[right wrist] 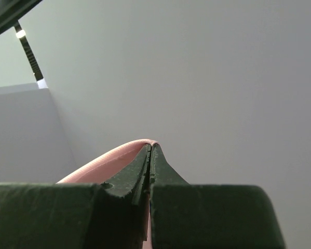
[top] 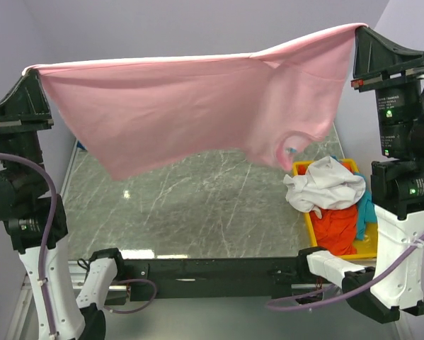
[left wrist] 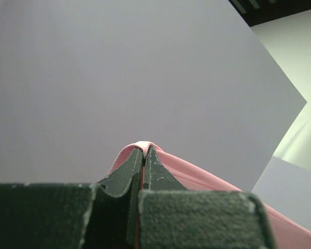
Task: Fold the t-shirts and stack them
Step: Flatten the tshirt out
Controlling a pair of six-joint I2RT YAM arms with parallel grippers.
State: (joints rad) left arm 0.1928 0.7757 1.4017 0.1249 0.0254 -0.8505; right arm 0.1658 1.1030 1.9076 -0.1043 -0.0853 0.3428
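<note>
At table [top: 197, 205] right, the yellow tray [top: 371, 248] holds a white t-shirt [top: 325, 185], orange-red t-shirt [top: 335, 230] and teal t-shirt [top: 366, 205]. Both the left gripper [left wrist: 145, 148] and right gripper [right wrist: 151, 146] clamp the pink t-shirt [top: 183, 113]. The right arm lettering [top: 391, 99] is too small to read.

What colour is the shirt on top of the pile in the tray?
White: the white shirt lies over the orange-red shirt. Top external view shows it best.

Left of the yellow tray [top: 366, 250]: marble table [top: 197, 212] lies open, so I can pass low. Above and left of tray: pink t-shirt [top: 190, 113] hangs as a wide curtain across my path, with a gap under its hem. On tray: heaped white tee [top: 325, 185], orange-red tee [top: 337, 228] and teal tee [top: 367, 209] block my way.
</note>
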